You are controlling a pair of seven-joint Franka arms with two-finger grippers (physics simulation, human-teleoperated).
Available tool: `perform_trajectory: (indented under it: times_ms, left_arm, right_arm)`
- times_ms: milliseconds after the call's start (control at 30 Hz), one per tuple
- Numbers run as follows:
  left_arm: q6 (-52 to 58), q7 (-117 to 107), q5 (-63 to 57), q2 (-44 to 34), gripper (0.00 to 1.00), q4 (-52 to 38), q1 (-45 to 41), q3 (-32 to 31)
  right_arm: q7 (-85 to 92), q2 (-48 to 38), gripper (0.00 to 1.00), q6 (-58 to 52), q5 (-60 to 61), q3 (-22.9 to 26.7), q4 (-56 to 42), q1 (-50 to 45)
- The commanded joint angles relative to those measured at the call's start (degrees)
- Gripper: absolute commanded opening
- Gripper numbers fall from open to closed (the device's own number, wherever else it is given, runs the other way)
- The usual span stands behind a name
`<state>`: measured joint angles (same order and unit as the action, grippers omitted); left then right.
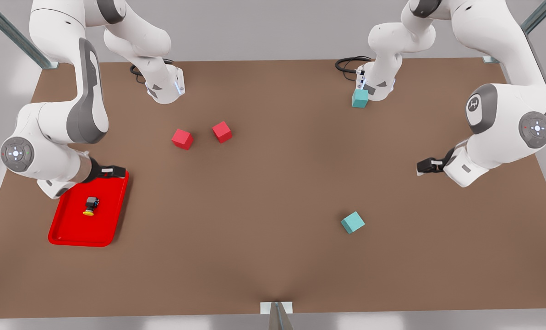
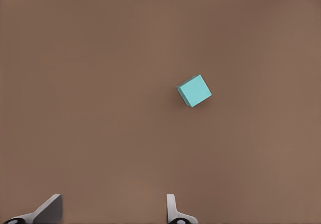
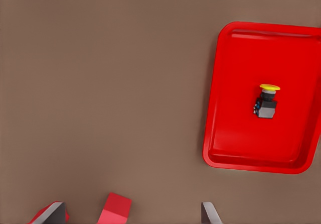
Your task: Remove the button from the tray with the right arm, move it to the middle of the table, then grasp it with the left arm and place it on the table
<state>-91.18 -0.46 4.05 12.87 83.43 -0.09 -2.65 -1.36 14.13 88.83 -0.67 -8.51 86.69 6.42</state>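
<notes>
- The tiny push-button with a round yellow cap and dark grey-black body (image 1: pixel 90 206) (image 3: pixel 266 101) lies on its side inside the shallow bright red rectangular tray (image 1: pixel 67 229) (image 3: pixel 235 133), about mid-tray, touched by neither gripper.
- The tray sits on the large matte brown tabletop (image 1: pixel 264 192), near the front view's left edge.
- The right arm's black two-finger gripper (image 1: pixel 109 172) (image 3: pixel 133 214) hangs over the tray's far edge, on the front view's left. Its fingers (image 3: pixel 209 213) are spread wide and hold nothing.
- The left arm's black gripper (image 1: pixel 426 166) (image 2: pixel 111 211) waits on the front view's right, above bare table. Its fingers (image 2: pixel 171 208) are also parted and empty.
- A teal cube (image 1: pixel 352 222) (image 2: pixel 194 90) rests on the table between the left gripper and the table's near edge, well apart from it.
- A second teal cube (image 1: pixel 360 98) stands at the far side, against an arm's base.
- Two red cubes (image 1: pixel 182 138) (image 1: pixel 221 131) sit near each other, left of centre.
</notes>
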Motion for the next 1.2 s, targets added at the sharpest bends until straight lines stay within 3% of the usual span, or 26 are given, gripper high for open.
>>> perform_trajectory:
  times_ms: [0, 333, 533, 833, 933, 1033, 1133, 1167]
  left_arm:
    - [-2.2, 0.0, 0.0, 0.0, 1.0, 0.0, -0.1, 0.0]
    - [0.4, 1.5, -3.2, 3.4, 1.0, -1.8, -0.4, 0.5]
    - [0.6, -0.6, -3.3, 3.3, 1.0, -1.9, -0.2, 0.3]
    - [0.8, -2.2, -3.2, 3.8, 1.0, -2.2, -1.8, -0.1]
    - [0.7, -2.3, -3.0, 4.3, 1.0, -2.2, -2.0, -0.1]
    - [0.7, -2.3, -2.9, 4.4, 1.0, -2.2, -2.4, -0.1]
    - [0.6, -2.3, -2.9, 4.7, 1.0, -2.3, -2.4, -0.1]
    - [0.6, -2.3, -2.8, 4.7, 1.0, -2.2, -2.5, -0.1]
  right_arm:
    - [-0.9, -0.1, 1.0, 2.3, 0.1, 0.0, 0.0, 0.0]
    - [-0.8, 0.2, 1.0, 2.4, -0.3, 0.0, 0.0, 0.3]
    - [-0.8, 9.8, 1.0, 7.4, -0.4, 0.0, 0.6, 0.1]
    - [0.1, 15.3, 1.0, 10.3, -3.9, 0.3, 0.0, 4.2]
    - [-0.6, 18.1, 1.0, 11.4, -3.9, -6.7, 0.4, 14.3]
    - [9.7, 20.2, 1.0, 12.4, -7.3, -7.0, 0.0, 17.3]
    - [19.5, 21.5, 1.0, 20.8, -8.3, -8.8, 0.7, 22.8]
    - [19.5, 23.1, 1.0, 24.5, -11.5, -14.1, 0.8, 27.4]
